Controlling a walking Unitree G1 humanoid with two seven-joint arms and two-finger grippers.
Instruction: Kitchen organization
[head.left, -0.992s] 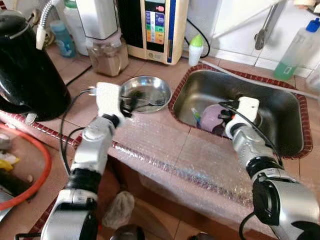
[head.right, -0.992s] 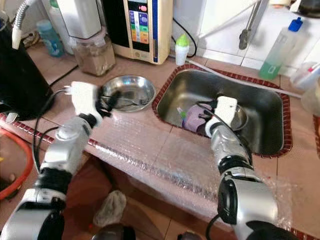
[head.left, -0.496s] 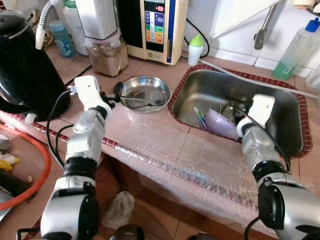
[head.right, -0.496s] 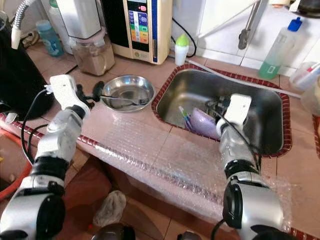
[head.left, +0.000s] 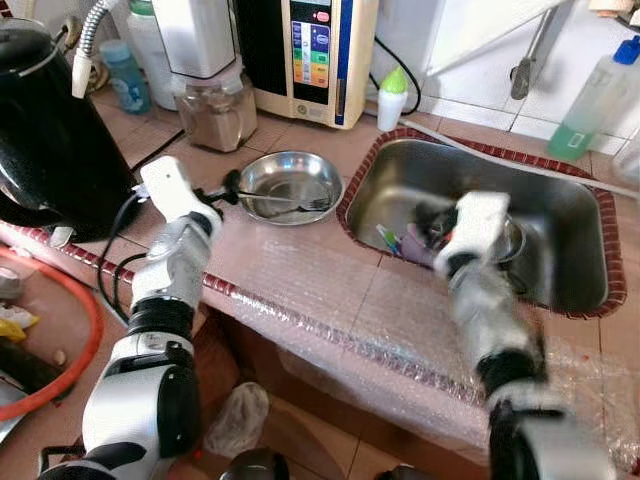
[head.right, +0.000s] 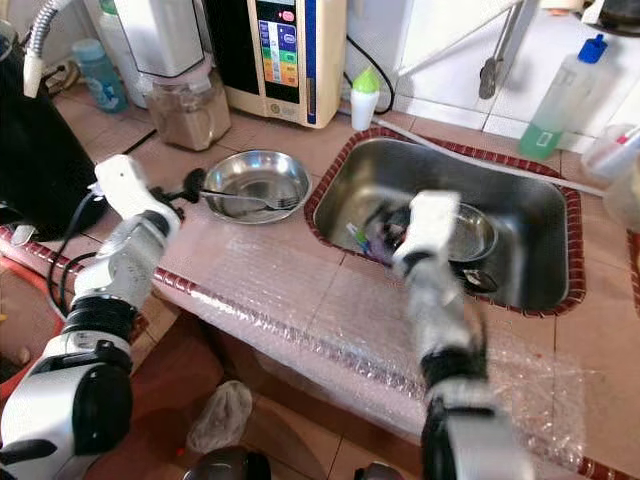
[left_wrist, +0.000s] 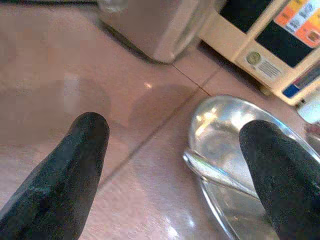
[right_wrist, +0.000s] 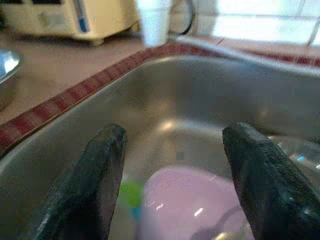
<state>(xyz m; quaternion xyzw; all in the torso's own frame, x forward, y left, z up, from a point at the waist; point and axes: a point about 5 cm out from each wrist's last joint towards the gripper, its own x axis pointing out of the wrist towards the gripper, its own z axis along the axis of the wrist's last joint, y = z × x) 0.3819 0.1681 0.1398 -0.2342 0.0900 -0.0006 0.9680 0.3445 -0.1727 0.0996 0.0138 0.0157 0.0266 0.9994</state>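
A steel bowl (head.left: 292, 186) with a fork lying in it sits on the tiled counter left of the sink (head.left: 560, 215). My left gripper (head.left: 226, 188) hovers just off the bowl's left rim, open and holding nothing; in the left wrist view the bowl (left_wrist: 240, 165) lies to the right, partly behind the right finger. My right gripper (head.left: 432, 222), blurred, hangs open over the left part of the sink. Under it lies a purple cup (right_wrist: 195, 205) with a green and blue utensil (head.left: 388, 238) beside it. A second steel bowl (head.right: 472, 232) rests in the sink.
A black kettle (head.left: 50, 130) stands at the far left. A blender jar (head.left: 215, 110), a water purifier (head.left: 315, 55) and a small green-capped bottle (head.left: 392, 98) line the back. A green soap bottle (head.left: 590, 100) stands behind the sink. Bubble wrap (head.left: 350, 300) covers the counter's front edge.
My right arm shifted slightly left over the sink and now covers much of the purple cup. My left gripper drew back out of the steel bowl to just off its left rim.
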